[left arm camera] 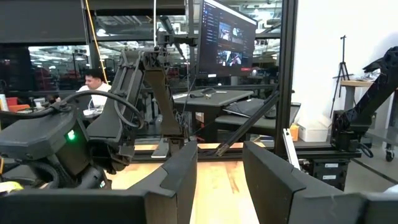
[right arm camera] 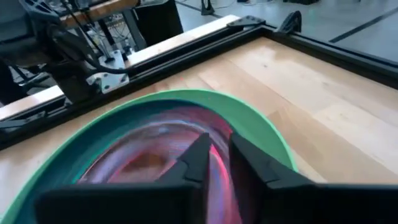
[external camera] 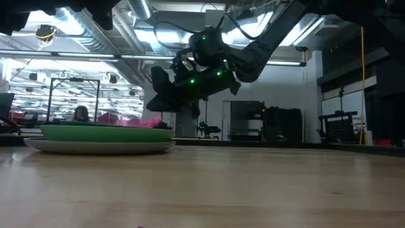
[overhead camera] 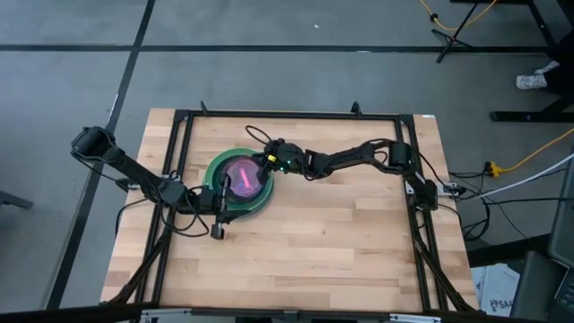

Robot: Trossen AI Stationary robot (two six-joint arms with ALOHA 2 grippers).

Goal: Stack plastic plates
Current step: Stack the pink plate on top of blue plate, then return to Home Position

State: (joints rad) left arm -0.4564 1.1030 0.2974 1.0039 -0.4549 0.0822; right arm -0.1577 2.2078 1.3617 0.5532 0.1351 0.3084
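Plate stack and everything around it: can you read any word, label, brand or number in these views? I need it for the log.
No text can be read anywhere.
Plate stack: no print or label shows on it.
Right gripper, over the stack: only green lights, no lettering.
Left gripper, at the stack's edge: no marking visible.
Monitor in the left wrist view: lit windows, content too small to read.

Robotics lab, pale wooden butcher-block tabletop (overhead camera: pixel 359 233) in black metal frame, large dark computer monitor (left arm camera: pixel 227 40), black tripod stands (left arm camera: pixel 345 68), exposed ceiling ducts (external camera: pixel 82 25), grey concrete floor (overhead camera: pixel 269 81)
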